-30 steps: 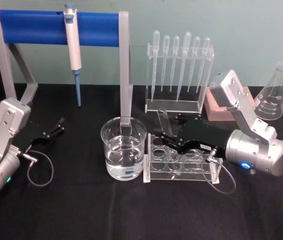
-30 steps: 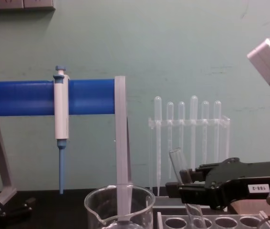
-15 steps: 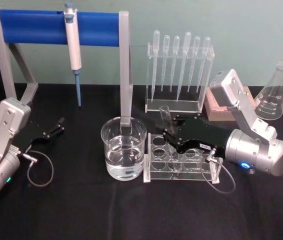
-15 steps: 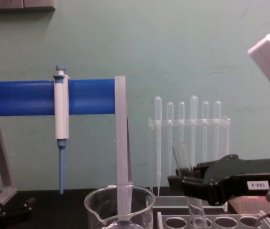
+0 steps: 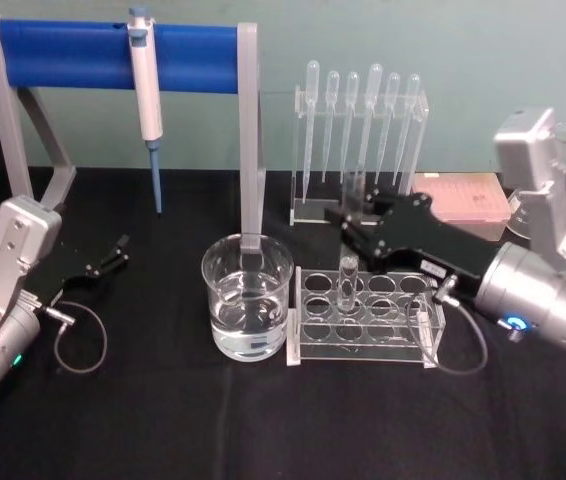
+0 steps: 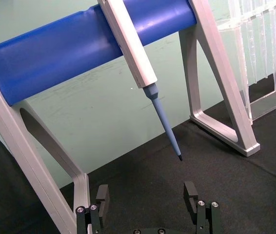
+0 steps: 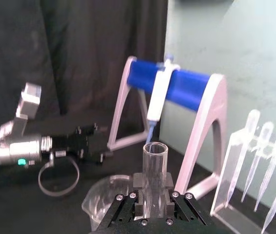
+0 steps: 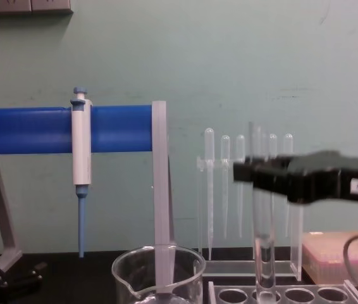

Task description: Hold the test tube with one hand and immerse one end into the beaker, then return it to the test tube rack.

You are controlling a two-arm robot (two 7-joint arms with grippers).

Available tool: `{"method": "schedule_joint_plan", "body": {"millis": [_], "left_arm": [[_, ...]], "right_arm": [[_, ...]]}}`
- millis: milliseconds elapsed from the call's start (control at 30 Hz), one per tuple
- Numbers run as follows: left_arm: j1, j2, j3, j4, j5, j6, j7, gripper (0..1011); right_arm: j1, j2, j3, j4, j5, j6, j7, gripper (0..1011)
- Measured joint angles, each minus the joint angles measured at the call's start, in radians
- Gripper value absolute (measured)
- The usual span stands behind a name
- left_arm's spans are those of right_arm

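Test tube (image 5: 347, 285) is held upright just right of the head view's centre. Its round bottom is level with the top of the test tube rack (image 5: 383, 348), in or just over a hole; which of the two cannot be told. Just left of the rack, in the lower middle of the frame, the beaker (image 5: 213, 285) is seen part-filled with clear liquid. The tube's upper part is clamped by the right gripper (image 5: 351, 212), which reaches in from the right edge. In the right wrist view the glass is pinched squarely between both fingers (image 7: 138, 184). At the left edge the left gripper (image 5: 113, 252) is parked low, its jaws set wide with nothing between. Farther up the frame stand the blue-barred stand (image 5: 113, 55), its pipettor (image 5: 145, 85) and the plastic pipettes (image 5: 363, 120).

The tube is judged to be on its way up out of the rack; whether it has been dipped cannot be told. If not, it must be raised clear of the rack, carried toward frame left over the beaker, and lowered inside the rim without the wall being struck.
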Motion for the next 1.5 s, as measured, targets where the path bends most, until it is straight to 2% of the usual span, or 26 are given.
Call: {"method": "schedule_joint_plan", "body": {"millis": [167,367,1500], "left_arm": [[0.0,0.0,0.0,0.0,0.0,0.0,0.0,1000],[0.0,0.0,0.0,0.0,0.0,0.0,0.0,1000],[0.0,0.0,0.0,0.0,0.0,0.0,0.0,1000]], "right_arm": [[-0.024,0.005,0.024,-0.039,0.019,-0.018,-0.026,226],[-0.037,0.009,0.033,-0.056,0.023,-0.027,-0.04,225],[-0.038,0.01,0.031,-0.056,0.019,-0.028,-0.045,226]]}}
